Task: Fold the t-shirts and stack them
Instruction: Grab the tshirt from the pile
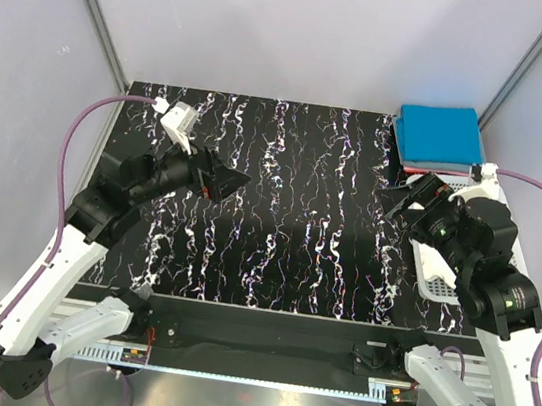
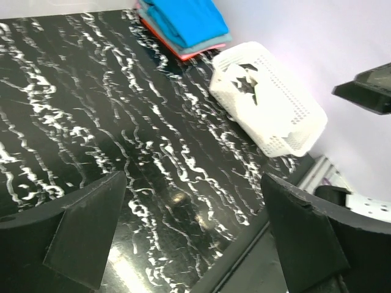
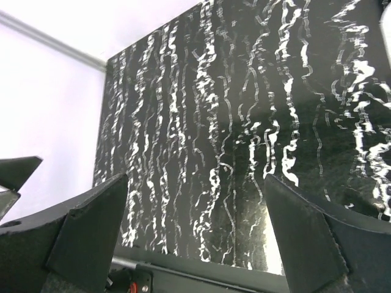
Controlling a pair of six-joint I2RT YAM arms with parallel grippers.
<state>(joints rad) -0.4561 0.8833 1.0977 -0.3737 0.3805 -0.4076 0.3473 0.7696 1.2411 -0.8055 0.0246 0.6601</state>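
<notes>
A folded stack of t-shirts lies at the table's back right corner, with the bright blue shirt [image 1: 437, 134] on top and a red edge [image 1: 439, 173] showing beneath it. The stack also shows in the left wrist view, blue [image 2: 186, 21] over red [image 2: 164, 40]. The white shirt lies in the white basket. My left gripper [image 1: 226, 179] hangs open and empty over the left half of the table, its jaws wide apart in the left wrist view [image 2: 192, 183]. My right gripper [image 1: 403, 195] is open and empty in front of the stack, jaws wide apart in the right wrist view [image 3: 195, 180].
A white plastic lattice basket [image 2: 269, 104] lies near the right edge, mostly hidden under my right arm in the top view [image 1: 437, 282]. The dark print of the white shirt shows inside it. The black marbled table [image 1: 288, 226] is walled by pale panels.
</notes>
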